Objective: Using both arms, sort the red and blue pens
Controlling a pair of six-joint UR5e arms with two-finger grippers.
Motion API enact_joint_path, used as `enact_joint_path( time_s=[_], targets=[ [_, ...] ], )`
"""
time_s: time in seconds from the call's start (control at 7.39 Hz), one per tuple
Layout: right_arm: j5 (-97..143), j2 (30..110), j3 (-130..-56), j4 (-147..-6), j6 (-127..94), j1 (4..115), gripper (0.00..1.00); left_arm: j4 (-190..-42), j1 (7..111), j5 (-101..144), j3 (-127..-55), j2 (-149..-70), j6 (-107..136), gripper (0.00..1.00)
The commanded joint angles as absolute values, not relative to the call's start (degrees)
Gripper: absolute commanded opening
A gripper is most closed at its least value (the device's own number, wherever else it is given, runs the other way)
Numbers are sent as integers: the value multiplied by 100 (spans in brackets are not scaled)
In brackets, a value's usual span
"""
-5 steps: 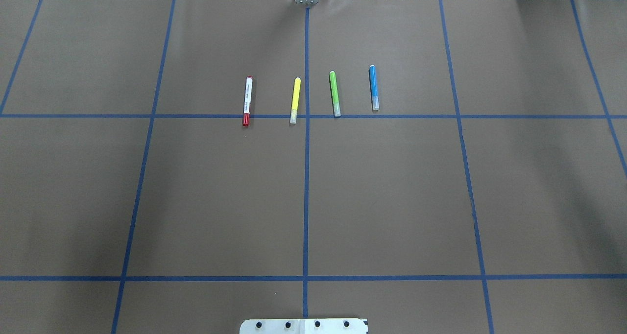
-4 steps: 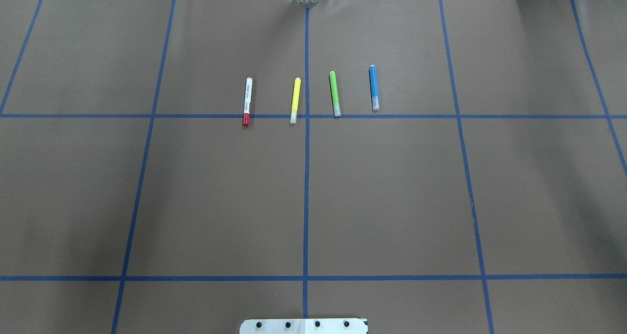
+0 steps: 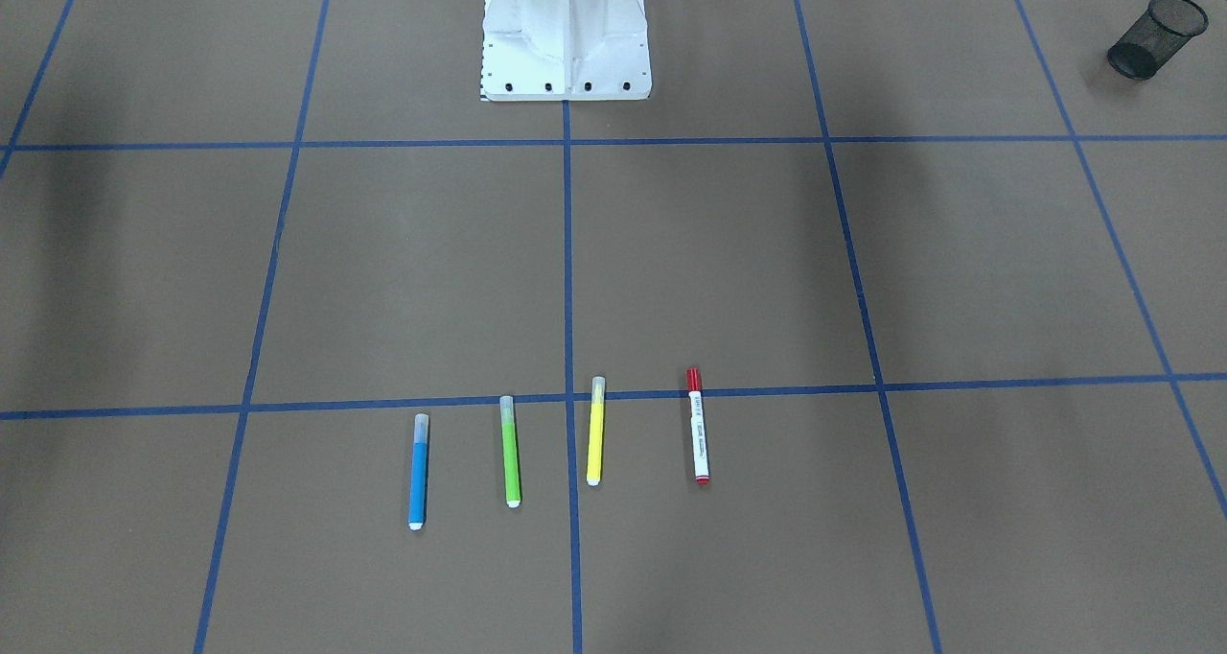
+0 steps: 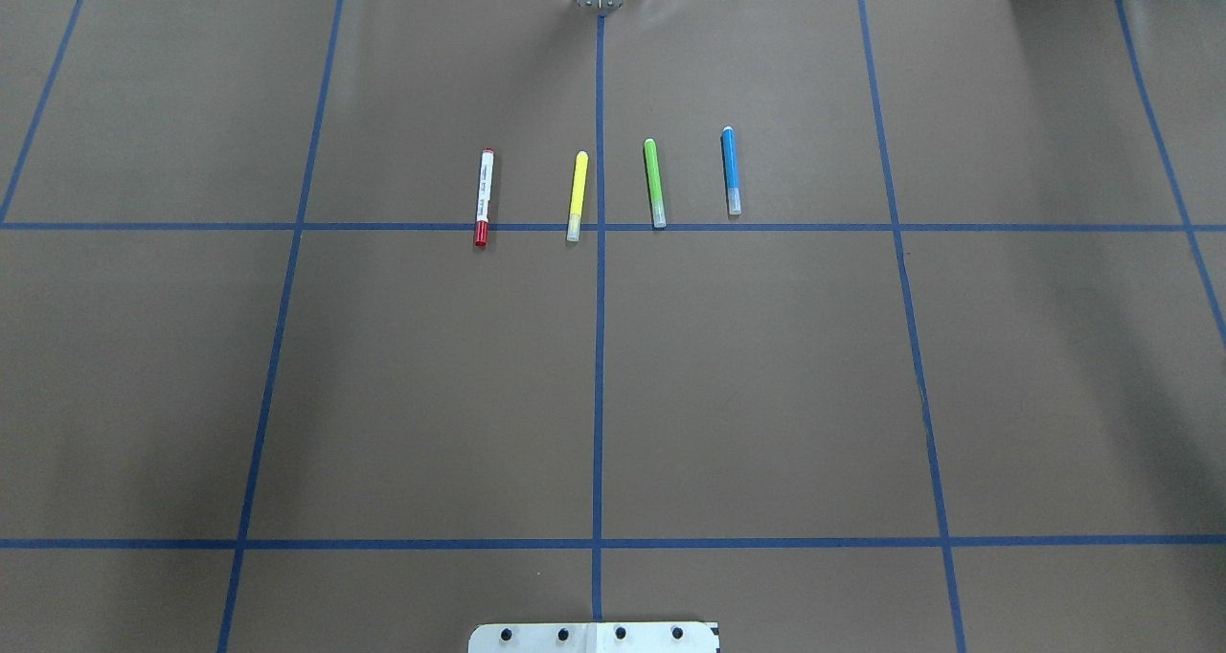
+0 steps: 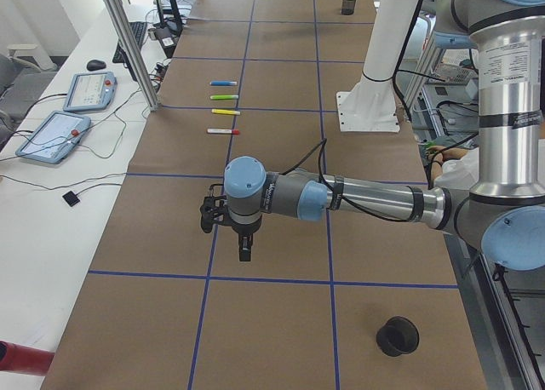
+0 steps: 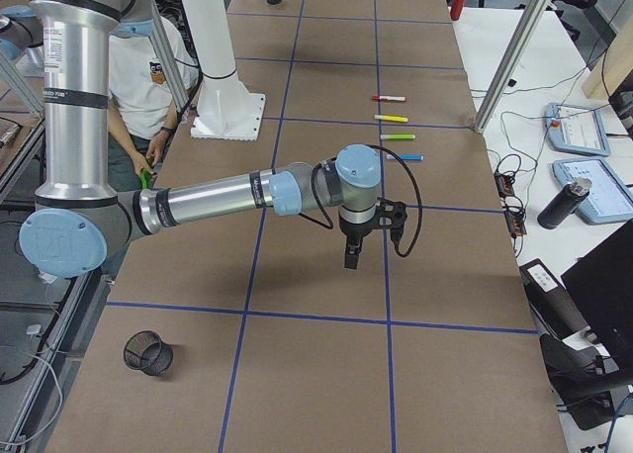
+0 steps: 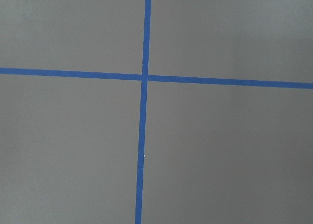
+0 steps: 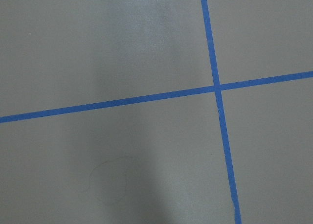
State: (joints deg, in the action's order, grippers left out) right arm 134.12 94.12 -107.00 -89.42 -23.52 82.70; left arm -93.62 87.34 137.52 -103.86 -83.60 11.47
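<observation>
Approach step, no pen picked yet. Left gripper (image 5: pixel 245 252) and right gripper (image 6: pixel 351 258) hang well short of the row. They show side-on only, so I can't tell if the jaws are apart. Red pen (image 4: pixel 484 198) lies at the row's left end on the desk (image 4: pixel 766 394), blue pen (image 4: pixel 731 170) at the right end. I'd send left to red and right to blue, gripping mid-barrel across the axis, clear of the yellow highlighter (image 4: pixel 577 196) and green highlighter (image 4: pixel 654 183).

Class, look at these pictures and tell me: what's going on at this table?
Nothing is held yet. Four pens lie in a row on the table: red pen, yellow highlighter, green highlighter, blue pen. The left gripper and right gripper hover over bare paper toward the table's ends, away from the pens. Sorting has not begun.
</observation>
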Motion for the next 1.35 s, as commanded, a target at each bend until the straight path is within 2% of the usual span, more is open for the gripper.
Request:
enact_joint_path(
  time_s=[0.0, 0.41, 0.68, 1.22],
  targets=[
    [13474, 9387, -10635, -8921, -2364, 8253, 100, -9378, 8710, 13764, -10432, -8367, 1142, 99],
    [13640, 9352, -10608, -8912, -2382, 8209, 100, -9378, 8701, 13948, -10441, -8446, 1379, 99],
    [13641, 9360, -10608, -8353, -2373, 7877, 100, -9387, 8631, 13948, -10564, -8481, 1880, 99],
    [13641, 9369, -10434, -8262, -2373, 7822, 100, -10116, 8622, 13948, -10626, -8270, 2083, 99]
  ],
)
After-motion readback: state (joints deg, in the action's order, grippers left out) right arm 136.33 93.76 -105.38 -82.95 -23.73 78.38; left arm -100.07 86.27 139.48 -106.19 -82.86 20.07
